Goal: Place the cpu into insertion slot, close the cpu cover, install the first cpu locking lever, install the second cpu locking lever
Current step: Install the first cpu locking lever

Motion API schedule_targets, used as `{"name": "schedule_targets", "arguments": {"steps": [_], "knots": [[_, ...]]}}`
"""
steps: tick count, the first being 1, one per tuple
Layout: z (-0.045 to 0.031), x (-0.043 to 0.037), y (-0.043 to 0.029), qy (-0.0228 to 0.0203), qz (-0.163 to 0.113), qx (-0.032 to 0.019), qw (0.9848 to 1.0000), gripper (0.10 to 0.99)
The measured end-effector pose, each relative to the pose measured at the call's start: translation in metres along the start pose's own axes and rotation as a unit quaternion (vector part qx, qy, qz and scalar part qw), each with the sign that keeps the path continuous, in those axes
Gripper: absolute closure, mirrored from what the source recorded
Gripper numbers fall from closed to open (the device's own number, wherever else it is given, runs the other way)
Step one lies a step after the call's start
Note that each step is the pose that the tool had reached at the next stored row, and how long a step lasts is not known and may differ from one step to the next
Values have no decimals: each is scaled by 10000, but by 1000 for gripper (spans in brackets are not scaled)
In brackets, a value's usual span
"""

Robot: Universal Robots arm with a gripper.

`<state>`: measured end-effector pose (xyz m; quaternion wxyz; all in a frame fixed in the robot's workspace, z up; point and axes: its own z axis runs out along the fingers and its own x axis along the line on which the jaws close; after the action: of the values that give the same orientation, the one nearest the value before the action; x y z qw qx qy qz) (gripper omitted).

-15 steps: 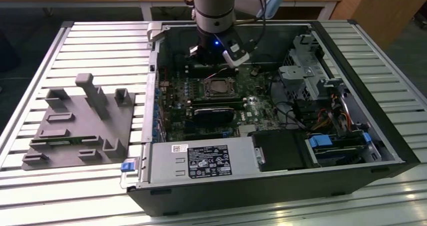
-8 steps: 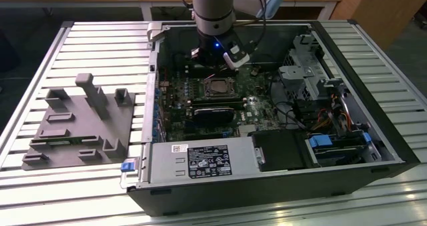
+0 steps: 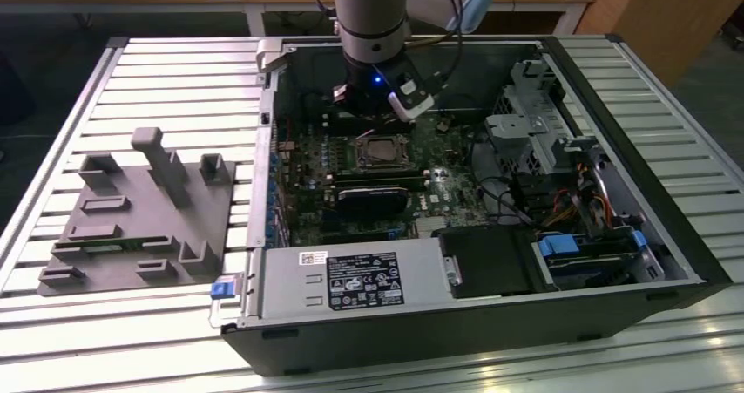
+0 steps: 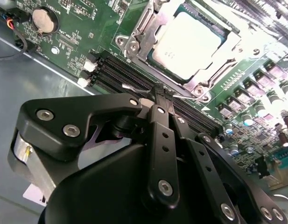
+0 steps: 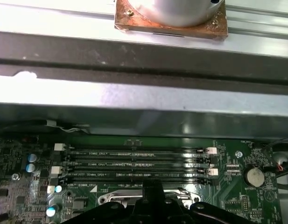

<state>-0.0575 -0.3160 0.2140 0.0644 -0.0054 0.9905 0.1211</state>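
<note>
The cpu [image 4: 188,44], a silvery square chip, lies flat in the insertion slot [image 3: 382,153] on the green motherboard. The grey cpu cover [image 4: 136,35] is folded down around the chip like a frame. My gripper [image 4: 158,89] hangs just beside the socket's edge, over the memory slots [image 5: 139,163], with its black fingers shut together. A thin metal locking lever [image 4: 129,87] runs along that socket edge and passes right at the fingertips; whether it is pinched between them I cannot tell. In the exterior view the gripper [image 3: 375,114] sits low inside the case, just behind the socket.
The open computer case [image 3: 465,323] lies on a slatted metal table [image 3: 174,79]. A black heatsink block [image 3: 372,203] sits beside the socket. Drive cages and cables [image 3: 558,175] fill the exterior view's right. A grey fixture [image 3: 139,214] stands at its left. A copper-based part [image 5: 169,18] lies outside the case wall.
</note>
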Motion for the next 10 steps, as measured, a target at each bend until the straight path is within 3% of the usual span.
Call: {"name": "schedule_targets", "arguments": {"steps": [10], "knots": [[81,3,26,-8,32,36,10000,980]]}}
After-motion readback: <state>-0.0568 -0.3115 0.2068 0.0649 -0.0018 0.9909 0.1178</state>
